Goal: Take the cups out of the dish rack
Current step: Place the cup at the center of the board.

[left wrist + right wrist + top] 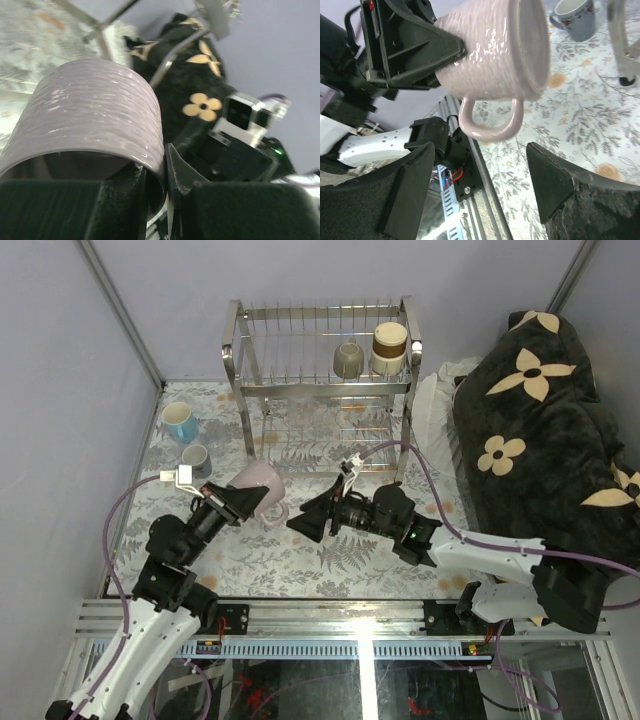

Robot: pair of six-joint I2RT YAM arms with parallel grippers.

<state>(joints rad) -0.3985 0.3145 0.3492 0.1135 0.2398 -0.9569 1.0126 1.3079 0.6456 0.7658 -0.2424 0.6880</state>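
- Top external: left gripper [238, 502] clamped on the rim of the pale lilac mug [258, 483], held tilted above the table [300, 565] in front of the dish rack [233, 350]; right gripper [308, 522] jaws apart, empty, just beside it.
- Step: probably set it by the light blue mug [181, 423]; right arm should back off first, lower slowly, rim pinch could slip.
- Left wrist alone shows a finger [120, 205] inside the rim; right wrist shows the handle [490, 120] untouched.

My top external view looks down from above and behind the rig, wide enough to take in the whole table [330, 565] and the dish rack [320, 390] at its far side. My left wrist camera sits tight behind the left end effector [155, 195], facing the right arm [235, 160]. My right wrist camera faces back leftward, close in. All three share the pale lilac mug [495, 45].
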